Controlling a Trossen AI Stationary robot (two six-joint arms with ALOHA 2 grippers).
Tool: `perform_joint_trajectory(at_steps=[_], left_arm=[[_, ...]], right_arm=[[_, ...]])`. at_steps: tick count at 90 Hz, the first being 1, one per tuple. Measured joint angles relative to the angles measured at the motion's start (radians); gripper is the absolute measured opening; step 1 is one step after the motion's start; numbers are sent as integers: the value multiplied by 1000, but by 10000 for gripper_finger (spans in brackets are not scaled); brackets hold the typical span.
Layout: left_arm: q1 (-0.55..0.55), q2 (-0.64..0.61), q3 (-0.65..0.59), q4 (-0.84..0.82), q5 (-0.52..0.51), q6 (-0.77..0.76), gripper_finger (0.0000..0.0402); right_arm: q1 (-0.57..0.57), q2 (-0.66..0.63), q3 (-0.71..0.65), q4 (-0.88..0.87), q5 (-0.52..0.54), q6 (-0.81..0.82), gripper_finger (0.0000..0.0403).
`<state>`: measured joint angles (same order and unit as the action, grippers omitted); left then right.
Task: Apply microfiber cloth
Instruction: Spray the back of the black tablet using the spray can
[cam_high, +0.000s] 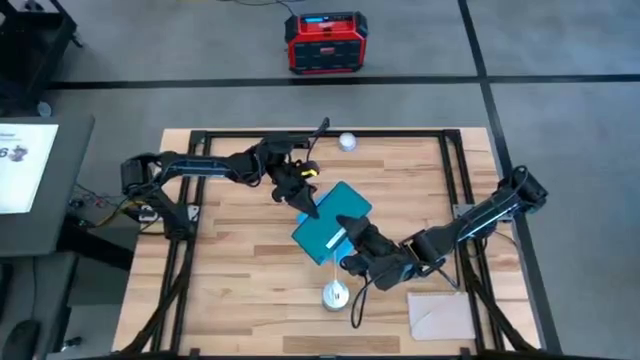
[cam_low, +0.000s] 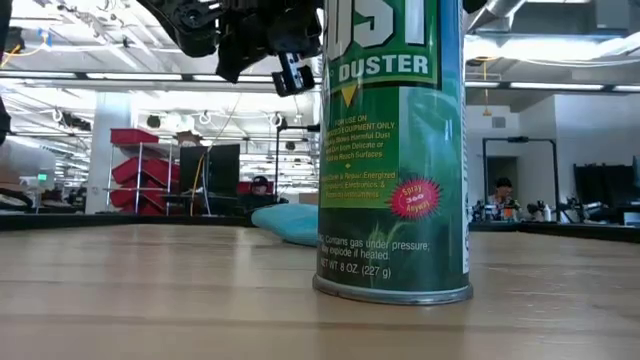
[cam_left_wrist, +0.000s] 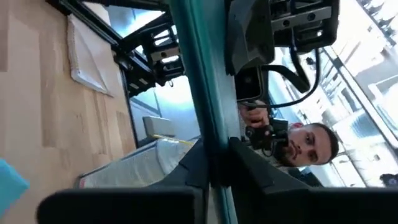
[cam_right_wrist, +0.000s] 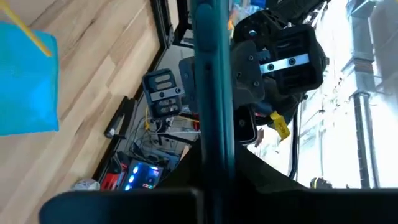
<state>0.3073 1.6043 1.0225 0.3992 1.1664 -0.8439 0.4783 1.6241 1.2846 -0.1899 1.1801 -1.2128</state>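
The dark tablet with the teal back (cam_high: 325, 240) hangs above the table's middle, held between both grippers. It shows edge-on as a thin teal strip (cam_left_wrist: 202, 93) (cam_right_wrist: 211, 81) in both wrist views. My left gripper (cam_high: 307, 207) is shut on one edge and my right gripper (cam_high: 347, 230) on the opposite edge. The sky-blue microfiber cloth (cam_high: 352, 200) (cam_low: 290, 222) (cam_right_wrist: 28, 81) lies flat on the wood below and just beyond the tablet. No gripper touches it. My left gripper pinches one edge of the tablet (cam_left_wrist: 210, 152) between its two fingers. It comes slanting from the table's far left. The tablet runs straight out from the fingers, clear of the table. My right gripper pinches the opposite edge (cam_right_wrist: 214, 146) between its two fingers. It comes slanting from the near right. The tablet is lifted clear above the cloth.
A green duster can (cam_high: 335, 293) (cam_low: 395, 150) stands upright near the front edge, close to my right arm. A pale beige sheet (cam_high: 440, 315) (cam_left_wrist: 87, 56) lies at the near right corner. A small white object (cam_high: 347, 142) sits at the far edge. A person shows beyond the table.
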Motion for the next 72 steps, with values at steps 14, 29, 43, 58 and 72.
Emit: perform_joint_trajectory(at_steps=[14, 29, 43, 58, 72], left_arm=[[0, 0, 2, 8, -15, 70, 9], [-2, 0, 5, 14, -41, 115, 8], [1, 0, 5, 26, -34, 133, 7], [21, 0, 5, 22, 2, 132, 7], [39, 0, 5, 18, 17, 136, 6]], right_arm=[[1, -1, 0, 21, -2, 39, 63], [-2, 0, 1, 28, -11, 46, 95], [1, 2, 1, 27, 13, 51, 118], [1, 2, 1, 23, 103, 95, 144], [15, 1, 3, 13, 180, 127, 166]])
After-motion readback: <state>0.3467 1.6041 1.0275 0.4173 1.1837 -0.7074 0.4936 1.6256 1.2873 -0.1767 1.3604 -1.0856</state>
